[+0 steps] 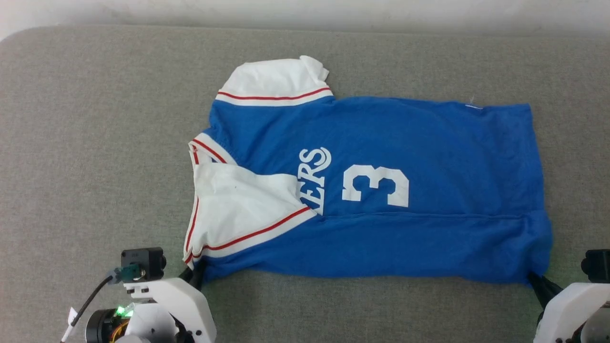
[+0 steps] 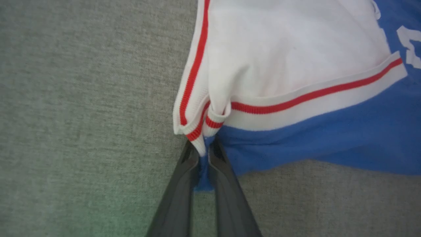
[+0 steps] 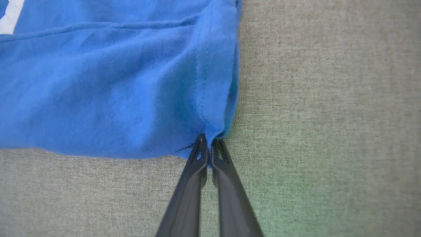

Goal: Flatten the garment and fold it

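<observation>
Evidently mid-flattening: the garment [image 1: 381, 143] lay on the grey surface [image 1: 95, 119], spread about its white number 3 [image 1: 376, 186]. Its long axis ran across the robot's front, with collar and sleeves left of the 3 and the hem right of it. The near sleeve [image 1: 238, 209] lay turned over the chest, touching the lettering [image 1: 312, 178] beside the 3. The left gripper [image 2: 204, 148] was closed on the near corner left of the 3, where the red-striped cuff [image 2: 197, 131] met blue cloth. The right gripper [image 3: 209, 144] was pinched shut on the near hem corner right of the 3. Both corners lay nearer the robot than the 3, one to each arm, and the far edge lay beyond it. The coming move probably turned on this: the near edge would be pulled taut towards the robot, to flatten the garment, both ends kept level.
</observation>
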### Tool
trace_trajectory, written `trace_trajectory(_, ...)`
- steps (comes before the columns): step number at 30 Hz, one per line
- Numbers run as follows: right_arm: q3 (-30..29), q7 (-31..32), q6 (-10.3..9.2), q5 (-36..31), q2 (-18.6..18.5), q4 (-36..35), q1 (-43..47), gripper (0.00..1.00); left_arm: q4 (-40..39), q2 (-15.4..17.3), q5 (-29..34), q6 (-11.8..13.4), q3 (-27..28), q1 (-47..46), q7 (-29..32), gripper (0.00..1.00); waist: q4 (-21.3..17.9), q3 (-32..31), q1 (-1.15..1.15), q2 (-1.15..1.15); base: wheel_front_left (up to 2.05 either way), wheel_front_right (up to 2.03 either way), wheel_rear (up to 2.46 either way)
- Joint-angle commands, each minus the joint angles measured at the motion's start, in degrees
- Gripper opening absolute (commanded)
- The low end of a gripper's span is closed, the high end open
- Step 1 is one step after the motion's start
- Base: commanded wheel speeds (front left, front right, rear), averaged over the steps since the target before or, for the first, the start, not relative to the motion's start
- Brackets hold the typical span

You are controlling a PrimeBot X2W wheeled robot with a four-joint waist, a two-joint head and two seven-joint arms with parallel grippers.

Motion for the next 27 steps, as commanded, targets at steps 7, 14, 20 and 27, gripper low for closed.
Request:
trace_trajectory(7,-0.1,-2.0,-0.11,1.6,-0.5,0.4,-1.7,0.00,0.5,-0.9,-1.7,1.2,1.0,0.6,-0.7,0.00,0.4,0.2,0.00,-0.01,0.00,0.00,0.00)
trace_trajectory(14,-2.7,0.5,-0.11,4.1,-2.5,-5.5,-1.9,0.00,-8.6,0.1,-6.7,1.7,6.9,5.1,-2.0,0.00,-0.5,-2.2,0.00,-0.01,0.00,0.00,0.00)
trace_trajectory(20,-5.4,5.3,-0.11,5.4,-3.4,-11.8,0.9,0.00,-18.6,3.5,-8.5,4.5,9.9,12.2,1.4,0.00,-1.2,-4.6,0.00,-0.01,0.00,0.00,0.00)
trace_trajectory(27,-6.6,12.5,-0.11,6.8,-1.2,-15.5,7.3,0.00,-24.5,3.6,-10.2,6.6,9.7,19.7,3.6,0.00,-1.4,-5.1,0.00,-0.01,0.00,0.00,0.00)
